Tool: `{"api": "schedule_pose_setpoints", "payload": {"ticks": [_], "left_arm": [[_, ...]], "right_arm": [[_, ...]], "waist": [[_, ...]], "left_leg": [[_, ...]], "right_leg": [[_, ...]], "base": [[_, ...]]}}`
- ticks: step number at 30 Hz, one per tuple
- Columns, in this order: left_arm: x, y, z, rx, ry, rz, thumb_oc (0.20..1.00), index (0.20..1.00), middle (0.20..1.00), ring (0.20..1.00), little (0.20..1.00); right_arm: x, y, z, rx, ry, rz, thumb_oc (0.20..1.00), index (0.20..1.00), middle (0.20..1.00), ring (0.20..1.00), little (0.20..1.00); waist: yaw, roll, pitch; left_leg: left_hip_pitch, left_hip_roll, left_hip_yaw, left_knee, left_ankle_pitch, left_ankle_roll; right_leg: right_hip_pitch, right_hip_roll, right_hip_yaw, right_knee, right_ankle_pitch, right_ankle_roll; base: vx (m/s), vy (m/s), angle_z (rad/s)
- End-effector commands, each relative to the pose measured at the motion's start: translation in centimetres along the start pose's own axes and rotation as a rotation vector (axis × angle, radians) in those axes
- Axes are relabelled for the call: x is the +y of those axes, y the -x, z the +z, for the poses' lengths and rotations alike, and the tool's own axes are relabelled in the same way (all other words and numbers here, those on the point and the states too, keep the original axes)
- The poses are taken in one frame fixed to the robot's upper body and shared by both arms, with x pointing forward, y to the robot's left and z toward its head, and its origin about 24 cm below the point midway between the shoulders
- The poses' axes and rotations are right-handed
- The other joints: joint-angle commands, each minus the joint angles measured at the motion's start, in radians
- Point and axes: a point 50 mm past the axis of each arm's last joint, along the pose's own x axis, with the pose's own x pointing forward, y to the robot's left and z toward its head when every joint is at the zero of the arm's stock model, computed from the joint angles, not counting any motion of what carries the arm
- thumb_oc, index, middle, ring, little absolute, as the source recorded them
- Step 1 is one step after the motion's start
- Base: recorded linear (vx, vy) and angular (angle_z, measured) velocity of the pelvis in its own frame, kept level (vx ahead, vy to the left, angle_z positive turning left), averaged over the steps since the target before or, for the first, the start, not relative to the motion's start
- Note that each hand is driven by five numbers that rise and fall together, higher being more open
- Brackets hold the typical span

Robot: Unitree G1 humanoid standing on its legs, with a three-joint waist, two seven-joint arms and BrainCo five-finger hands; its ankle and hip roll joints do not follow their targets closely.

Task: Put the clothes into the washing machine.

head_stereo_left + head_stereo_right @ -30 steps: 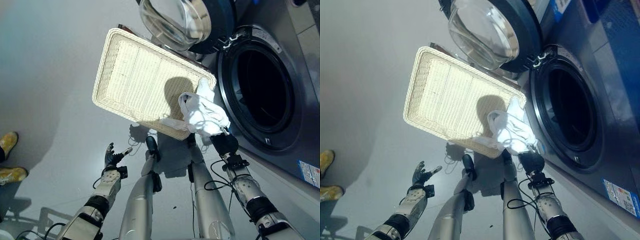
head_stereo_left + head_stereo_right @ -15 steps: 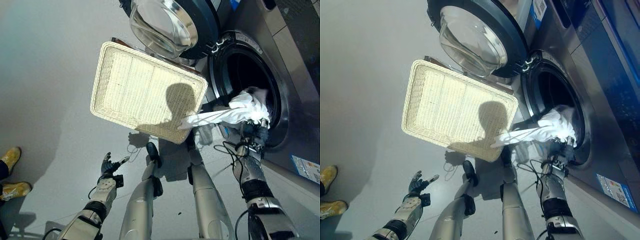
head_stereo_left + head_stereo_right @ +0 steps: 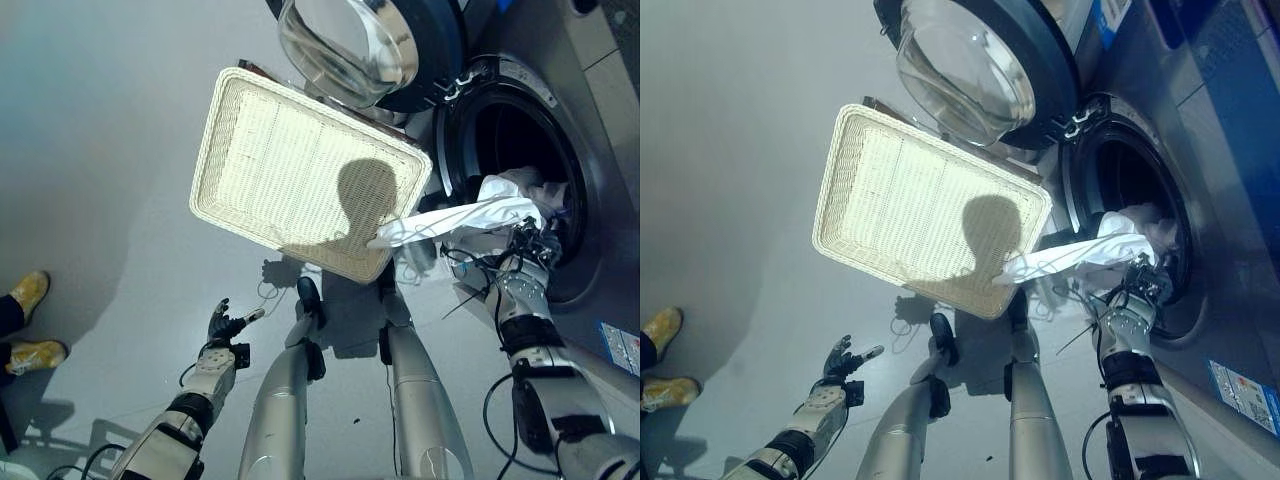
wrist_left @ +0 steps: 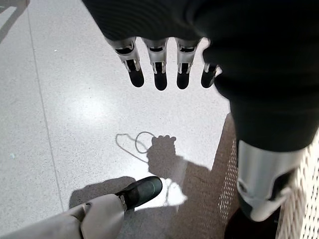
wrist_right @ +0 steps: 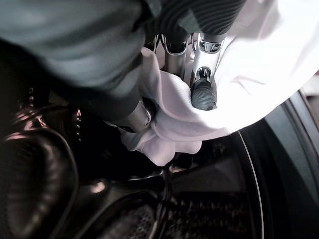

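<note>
My right hand (image 3: 528,262) was at the mouth of the washer (image 3: 520,190), fingers curled tight round a bunched white cloth (image 3: 500,205). The wrist view showed the cloth (image 5: 249,74) pinched between my fingers (image 5: 203,94) and thumb, with the dark drum below. The bunch sat just inside the opening, but a long tail (image 3: 430,225) trailed back out over the rim to the near corner of the basket (image 3: 300,170) on the floor, and its end touched or lay on that corner. The washer door (image 3: 350,40) stood swung open above the basket.

To do this step well, I judged I should carry the bunch deeper into the drum before letting go, so the tail would follow clear of the rim and the door seal. Dropping it at the lip would likely leave the tail hanging out, where the door could trap it. A slow, straight push seemed best, as the tail could snag on the basket's weave.

My left hand (image 3: 222,325) hung low over the floor (image 3: 100,150), fingers straight and holding nothing.

I could see into the drum, and no other clothes showed inside. Whether the tail's end had caught on the basket was too small to tell. A person's yellow shoes (image 3: 30,320) stood at the edge, cut off.
</note>
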Motion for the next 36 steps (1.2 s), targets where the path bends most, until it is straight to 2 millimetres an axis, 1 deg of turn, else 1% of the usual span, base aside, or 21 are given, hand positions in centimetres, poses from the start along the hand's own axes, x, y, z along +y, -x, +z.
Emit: {"api": "schedule_pose_setpoints", "payload": {"ticks": [1, 3, 7, 8, 9, 10, 11, 12, 15, 16, 18, 20, 23, 24, 25, 26, 27, 28, 30, 33, 36], "left_arm": [[1.3, 0.4, -1.3, 0.022, -0.068, 0.012, 1.0, 1.0, 1.0, 1.0, 1.0], [1.6, 0.4, -1.3, 0.021, -0.078, 0.011, 1.0, 1.0, 1.0, 1.0, 1.0], [1.7, 0.4, -1.3, 0.02, -0.081, 0.01, 1.0, 1.0, 1.0, 1.0, 1.0], [2.3, 0.3, -0.6, 0.007, -0.101, 0.006, 1.0, 1.0, 1.0, 1.0, 1.0], [2.7, 0.3, -0.5, -0.003, -0.111, 0.003, 1.0, 1.0, 1.0, 1.0, 1.0], [3.1, 0.4, -0.4, -0.009, -0.112, 0.002, 1.0, 1.0, 1.0, 1.0, 1.0], [3.2, 0.4, -0.3, -0.009, -0.113, 0.003, 1.0, 1.0, 1.0, 1.0, 1.0], [3.8, 0.4, -0.3, -0.01, -0.114, 0.007, 1.0, 1.0, 1.0, 1.0, 1.0], [4.4, 0.4, -0.3, -0.01, -0.111, 0.012, 1.0, 1.0, 1.0, 1.0, 1.0], [4.9, 0.5, -0.5, -0.005, -0.098, 0.015, 1.0, 1.0, 1.0, 1.0, 1.0], [4.9, 0.6, -0.5, -0.003, -0.095, 0.016, 1.0, 1.0, 1.0, 1.0, 1.0], [5.6, 0.5, -0.6, 0.005, -0.082, 0.023, 1.0, 1.0, 1.0, 1.0, 1.0], [5.9, 0.4, -0.6, 0.01, -0.083, 0.023, 1.0, 1.0, 1.0, 1.0, 1.0], [5.8, 0.2, -0.3, 0.01, -0.081, 0.02, 1.0, 1.0, 1.0, 1.0, 1.0], [5.7, 0.1, -0.1, 0.007, -0.086, 0.014, 1.0, 1.0, 1.0, 1.0, 1.0], [5.4, 0.0, 0.2, 0.0, -0.09, 0.002, 1.0, 1.0, 1.0, 1.0, 1.0], [5.2, -0.1, 0.5, -0.006, -0.091, -0.005, 1.0, 1.0, 1.0, 1.0, 1.0], [4.9, -0.2, 0.9, -0.013, -0.091, -0.015, 1.0, 1.0, 1.0, 1.0, 1.0], [4.9, -0.2, 0.9, -0.014, -0.091, -0.017, 1.0, 1.0, 1.0, 1.0, 1.0], [4.0, -0.4, 1.2, -0.016, -0.092, -0.038, 1.0, 1.0, 1.0, 1.0, 1.0], [3.0, -0.3, 0.9, -0.015, -0.092, -0.048, 1.0, 1.0, 1.0, 1.0, 1.0]], "right_arm": [[8.6, -1.4, 6.7, -0.271, 0.014, 0.219, 0.2, 0.2, 0.2, 0.2, 0.2], [9.8, -1.3, 7.9, -0.349, -0.026, 0.21, 0.2, 0.2, 0.2, 0.2, 0.2], [10.6, -1.1, 8.8, -0.42, -0.058, 0.189, 0.2, 0.2, 0.2, 0.2, 0.2], [15.2, 0.6, 13.0, -0.695, -0.17, 0.13, 0.2, 0.2, 0.2, 0.2, 0.2], [18.1, 2.3, 15.3, -0.87, -0.157, 0.108, 0.2, 0.2, 0.2, 0.2, 0.2], [20.1, 4.1, 16.9, -1.016, -0.165, 0.094, 0.2, 0.2, 0.2, 0.2, 0.2], [20.4, 4.5, 17.2, -1.04, -0.166, 0.088, 0.2, 0.2, 0.2, 0.2, 0.2], [21.3, 5.8, 18.9, -1.147, -0.207, 0.06, 0.2, 0.2, 0.2, 0.2, 0.2], [21.9, 7.3, 21.0, -1.283, -0.245, 0.008, 0.2, 0.2, 0.2, 0.2, 0.2], [22.0, 8.5, 22.8, -1.404, -0.277, -0.068, 0.2, 0.2, 0.2, 0.2, 0.2], [21.7, 8.7, 23.5, -1.436, -0.293, -0.097, 0.2, 0.2, 0.2, 0.2, 0.2], [20.0, 8.9, 26.1, -1.475, -0.333, -0.2, 0.2, 0.2, 0.2, 0.2, 0.2], [17.3, 7.9, 27.9, -1.384, -0.378, -0.27, 0.2, 0.2, 0.2, 0.2, 0.2], [14.4, 5.8, 28.0, -1.206, -0.422, -0.255, 0.501, 0.501, 0.501, 0.501, 0.501], [12.7, 4.4, 28.1, -1.099, -0.434, -0.22, 0.881, 0.881, 0.881, 0.881, 0.881], [12.2, 2.3, 26.3, -0.921, -0.356, -0.149, 1.0, 1.0, 1.0, 1.0, 1.0], [11.8, 1.0, 24.5, -0.815, -0.294, -0.129, 1.0, 1.0, 1.0, 1.0, 1.0], [11.7, -0.3, 21.3, -0.676, -0.23, -0.067, 1.0, 1.0, 1.0, 1.0, 1.0], [11.7, -0.6, 20.3, -0.633, -0.206, -0.044, 1.0, 1.0, 1.0, 1.0, 1.0], [9.0, -2.4, 13.0, -0.354, -0.05, 0.068, 1.0, 1.0, 1.0, 1.0, 1.0], [7.1, -2.7, 11.3, -0.338, 0.01, 0.026, 1.0, 1.0, 1.0, 1.0, 1.0]], "waist": [[-0.007, 0.07, -0.02], [0.0, 0.072, -0.02], [0.002, 0.074, -0.02], [0.012, 0.077, -0.02], [0.018, 0.079, -0.02], [0.015, 0.08, -0.02], [0.014, 0.079, -0.02], [0.008, 0.073, -0.02], [0.001, 0.068, -0.02], [-0.011, 0.065, -0.02], [-0.015, 0.064, -0.02], [-0.034, 0.059, -0.02], [-0.035, 0.053, -0.02], [-0.032, 0.055, -0.02], [-0.026, 0.057, -0.02], [-0.017, 0.064, -0.02], [-0.011, 0.069, -0.02], [-0.003, 0.078, -0.02], [-0.002, 0.081, -0.02], [0.012, 0.103, -0.02], [0.015, 0.112, -0.02]], "left_leg": [[-0.056, -0.069, -0.052, 0.078, -0.05, -0.004], [-0.062, -0.069, -0.058, 0.081, -0.05, -0.005], [-0.067, -0.069, -0.062, 0.082, -0.05, -0.005], [-0.089, -0.067, -0.08, 0.081, -0.042, -0.005], [-0.097, -0.062, -0.084, 0.077, -0.036, -0.006], [-0.104, -0.056, -0.086, 0.072, -0.031, -0.007], [-0.106, -0.055, -0.086, 0.072, -0.03, -0.007], [-0.112, -0.051, -0.088, 0.069, -0.026, -0.009], [-0.119, -0.045, -0.09, 0.062, -0.018, -0.013], [-0.12, -0.038, -0.089, 0.053, -0.013, -0.018], [-0.119, -0.034, -0.087, 0.05, -0.011, -0.02], [-0.126, -0.024, -0.084, 0.046, -0.006, -0.027], [-0.129, -0.02, -0.084, 0.047, -0.003, -0.031], [-0.134, -0.018, -0.085, 0.05, -0.002, -0.033], [-0.134, -0.02, -0.085, 0.048, 0.0, -0.033], [-0.134, -0.023, -0.086, 0.045, 0.003, -0.033], [-0.136, -0.025, -0.086, 0.042, 0.006, -0.033], [-0.139, -0.026, -0.084, 0.037, 0.009, -0.034], [-0.14, -0.026, -0.083, 0.036, 0.01, -0.034], [-0.15, -0.034, -0.083, 0.045, 0.006, -0.035], [-0.157, -0.039, -0.085, 0.049, 0.005, -0.033]], "right_leg": [[-0.027, 0.039, -0.136, 0.209, -0.199, 0.002], [-0.032, 0.04, -0.139, 0.217, -0.202, 0.001], [-0.037, 0.043, -0.139, 0.221, -0.204, -0.001], [-0.058, 0.053, -0.137, 0.237, -0.213, -0.008], [-0.068, 0.056, -0.142, 0.251, -0.221, -0.011], [-0.078, 0.058, -0.145, 0.263, -0.225, -0.011], [-0.08, 0.059, -0.145, 0.266, -0.226, -0.011], [-0.088, 0.062, -0.145, 0.273, -0.229, -0.012], [-0.094, 0.065, -0.143, 0.276, -0.231, -0.011], [-0.095, 0.068, -0.141, 0.278, -0.234, -0.009], [-0.095, 0.067, -0.141, 0.279, -0.235, -0.008], [-0.098, 0.069, -0.138, 0.28, -0.238, -0.005], [-0.096, 0.068, -0.139, 0.282, -0.242, -0.004], [-0.099, 0.067, -0.136, 0.283, -0.243, -0.004], [-0.099, 0.066, -0.136, 0.28, -0.242, -0.005], [-0.099, 0.066, -0.134, 0.275, -0.241, -0.007], [-0.101, 0.063, -0.136, 0.272, -0.24, -0.008], [-0.106, 0.061, -0.138, 0.271, -0.239, -0.009], [-0.108, 0.06, -0.138, 0.271, -0.24, -0.009], [-0.122, 0.047, -0.145, 0.282, -0.247, -0.011], [-0.132, 0.045, -0.146, 0.287, -0.247, -0.012]], "base": [[0.03, -0.082, 0.1], [0.03, -0.074, 0.12], [0.02, -0.068, 0.06], [0.05, -0.183, 0.03], [0.06, -0.223, 0.06], [0.02, -0.084, 0.07], [0.02, -0.074, 0.02], [0.02, -0.049, -0.01], [0.02, -0.033, -0.08], [0.01, -0.022, -0.13], [0.01, -0.014, -0.1], [0.0, -0.021, -0.17], [0.0, -0.032, -0.06], [0.01, -0.036, 0.03], [0.01, -0.034, 0.09], [0.0, -0.015, 0.22], [-0.01, -0.003, 0.28], [-0.01, 0.005, 0.26], [-0.01, 0.003, 0.1], [-0.01, 0.0, 0.03], [0.0, 0.003, -0.01]]}}
